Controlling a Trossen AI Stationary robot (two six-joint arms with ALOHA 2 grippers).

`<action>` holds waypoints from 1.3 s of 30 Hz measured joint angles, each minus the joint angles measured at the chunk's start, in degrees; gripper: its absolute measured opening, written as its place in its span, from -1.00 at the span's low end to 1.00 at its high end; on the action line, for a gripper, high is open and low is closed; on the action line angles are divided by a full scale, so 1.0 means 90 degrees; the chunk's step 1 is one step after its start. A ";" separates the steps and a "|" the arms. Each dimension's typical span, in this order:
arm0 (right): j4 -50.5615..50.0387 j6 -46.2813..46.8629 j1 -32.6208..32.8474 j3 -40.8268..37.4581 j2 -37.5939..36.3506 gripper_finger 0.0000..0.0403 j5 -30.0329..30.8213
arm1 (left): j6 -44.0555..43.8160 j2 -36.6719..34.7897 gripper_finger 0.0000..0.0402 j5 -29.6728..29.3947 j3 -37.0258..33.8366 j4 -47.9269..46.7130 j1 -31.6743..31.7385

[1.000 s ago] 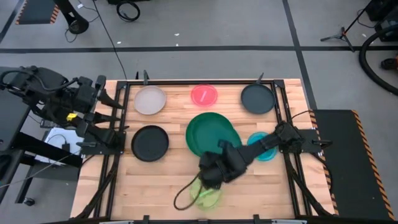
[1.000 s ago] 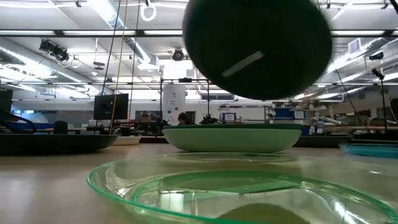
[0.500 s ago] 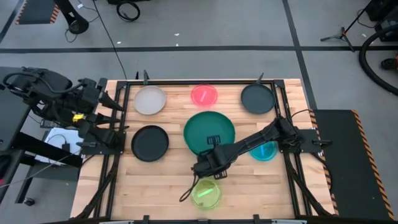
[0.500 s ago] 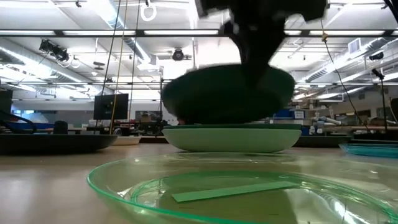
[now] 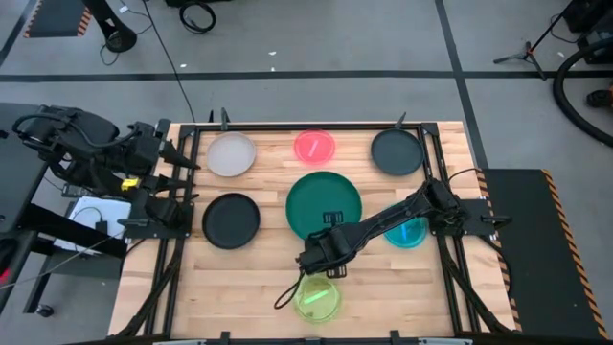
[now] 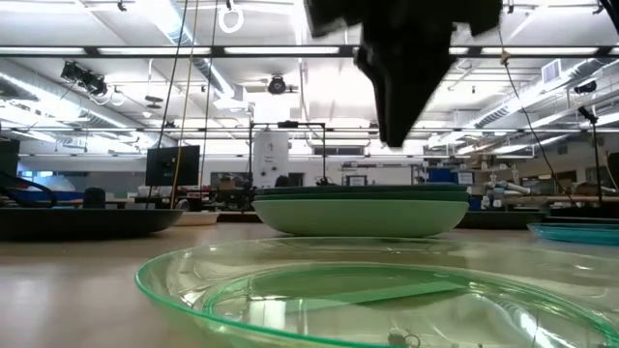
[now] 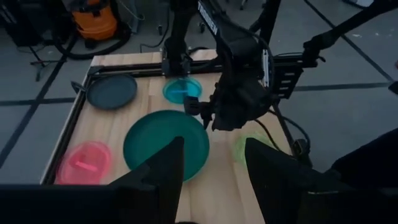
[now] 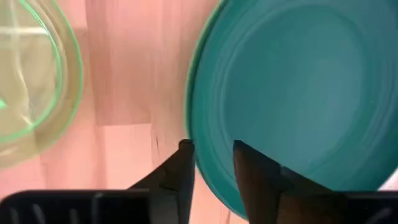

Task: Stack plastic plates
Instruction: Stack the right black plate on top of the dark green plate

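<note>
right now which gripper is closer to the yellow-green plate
Right. The right gripper hangs just beyond the yellow-green plate, by the green stack; the left gripper waits off the table's left edge.

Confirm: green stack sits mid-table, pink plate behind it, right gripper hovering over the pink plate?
Not quite. The right gripper hovers at the near rim of the green stack, not over the pink plate. The high view shows it; the rest holds.
</note>
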 joint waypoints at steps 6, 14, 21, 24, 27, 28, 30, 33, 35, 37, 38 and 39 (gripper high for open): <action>-0.0124 0.0568 -0.0324 0.0246 -0.0408 -0.17 -0.0019 | 0.0162 0.0143 -0.13 -0.0007 -0.0001 0.0072 0.0000; -0.1260 0.2737 -0.1207 -0.0264 -0.1569 -0.06 0.0810 | -0.0025 0.0189 -0.13 -0.0004 -0.0001 -0.0226 0.0000; -0.1504 0.3236 -0.2375 -0.1923 -0.2788 -0.07 0.0598 | -0.0394 0.0187 -0.13 -0.0004 -0.0001 -0.0416 0.0000; -0.0971 0.3079 -0.2950 -0.2828 -0.3203 -0.07 0.0118 | -0.0529 0.0189 -0.13 -0.0002 -0.0001 -0.0429 0.0000; -0.0541 0.2956 -0.3501 -0.3626 -0.3472 -0.07 -0.0098 | -0.0506 0.0199 -0.13 -0.0002 -0.0001 -0.0473 0.0000; -0.0418 0.2945 -0.3675 -0.3853 -0.3512 -0.07 -0.0168 | -0.0505 0.0199 -0.13 -0.0004 -0.0001 -0.0511 0.0000; -0.0152 0.2934 -0.3999 -0.4244 -0.3547 -0.07 -0.0215 | -0.0532 0.0199 -0.13 -0.0004 -0.0001 -0.0604 0.0000; 0.0317 0.2873 -0.4469 -0.4704 -0.3548 -0.07 -0.0490 | -0.0532 0.0199 -0.13 -0.0004 -0.0001 -0.0698 0.0002; 0.0722 0.2767 -0.4750 -0.4926 -0.3545 -0.07 -0.0666 | -0.0527 0.0199 -0.13 -0.0021 -0.0001 -0.0700 0.0000; 0.1144 0.2736 -0.5011 -0.5101 -0.3545 -0.07 -0.0789 | -0.0527 0.0199 -0.13 -0.0104 0.0000 -0.0702 0.0000; 0.1305 0.2716 -0.5138 -0.5163 -0.3543 -0.07 -0.0819 | -0.0530 0.0199 -0.13 -0.0147 0.0000 -0.0702 0.0001; 0.1406 0.2668 -0.5271 -0.5196 -0.3543 -0.07 -0.0826 | -0.0532 0.0199 -0.13 -0.0178 -0.0001 -0.0702 0.0002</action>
